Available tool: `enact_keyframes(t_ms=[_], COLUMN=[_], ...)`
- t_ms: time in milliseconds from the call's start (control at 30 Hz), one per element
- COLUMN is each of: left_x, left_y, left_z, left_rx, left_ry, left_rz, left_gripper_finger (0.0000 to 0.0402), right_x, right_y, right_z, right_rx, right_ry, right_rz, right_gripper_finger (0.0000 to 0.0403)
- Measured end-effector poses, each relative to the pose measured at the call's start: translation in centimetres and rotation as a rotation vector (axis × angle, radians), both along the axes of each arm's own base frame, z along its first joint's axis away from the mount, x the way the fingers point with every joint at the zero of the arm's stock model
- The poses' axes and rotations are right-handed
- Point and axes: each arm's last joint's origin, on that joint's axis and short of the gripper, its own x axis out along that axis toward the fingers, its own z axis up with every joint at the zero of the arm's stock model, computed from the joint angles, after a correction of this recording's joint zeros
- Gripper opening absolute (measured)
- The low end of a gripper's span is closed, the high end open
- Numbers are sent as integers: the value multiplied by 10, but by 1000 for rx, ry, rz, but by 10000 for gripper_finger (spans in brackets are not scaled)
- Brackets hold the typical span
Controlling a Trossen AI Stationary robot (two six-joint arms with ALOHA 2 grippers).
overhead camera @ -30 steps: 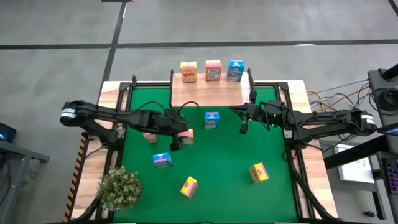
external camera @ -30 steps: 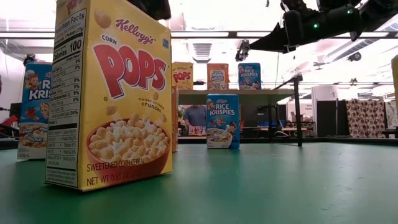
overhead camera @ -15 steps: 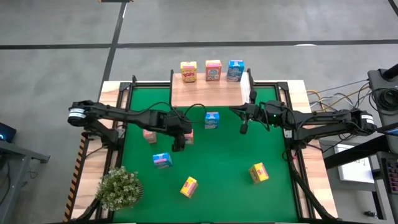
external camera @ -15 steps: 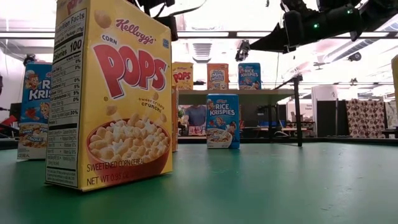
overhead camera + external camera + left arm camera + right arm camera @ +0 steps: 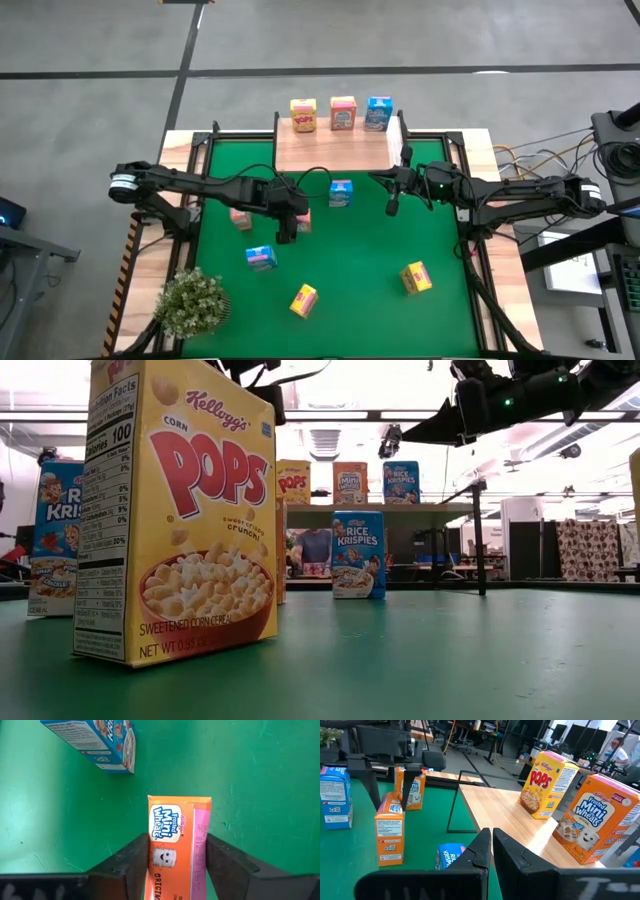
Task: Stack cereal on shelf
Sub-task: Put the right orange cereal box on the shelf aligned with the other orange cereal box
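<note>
High view: left gripper (image 5: 288, 228) covers most of an orange box (image 5: 301, 220) on the green mat (image 5: 350, 260), near the shelf (image 5: 335, 146).

Low view: big yellow box (image 5: 175, 510) blocks that grip; bright room behind.

Left wrist view: fingers (image 5: 125, 865) pinch the orange box.

Right wrist view: right gripper (image 5: 491, 840) fingers pressed together, beside the shelf.
</note>
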Motion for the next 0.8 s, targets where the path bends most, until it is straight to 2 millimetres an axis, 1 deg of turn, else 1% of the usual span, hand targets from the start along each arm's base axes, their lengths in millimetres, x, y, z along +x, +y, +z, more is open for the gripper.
enact_keyframes(t_ms=[200,300,367,500,633,800], left_x=[0,-1,0,6,9,11], left_y=[0,0,0,-1,-1,10], left_z=[0,1,7,32,68,112], left_rx=[-1,-1,-8,-27,10,76], left_ry=[-1,-3,-6,-44,-79,-171], left_rz=[0,0,-1,-27,-83,-130], left_gripper_finger=[135,130,129,129,129,129], right_x=[0,0,0,0,0,0], right_y=[0,0,0,0,0,0], right_z=[0,0,0,0,-1,-2], right_rx=[0,0,1,9,11,11], right_ry=[0,1,1,1,11,15], right_rz=[0,0,0,-1,-1,-1], right_gripper_finger=[9,9,9,9,9,9])
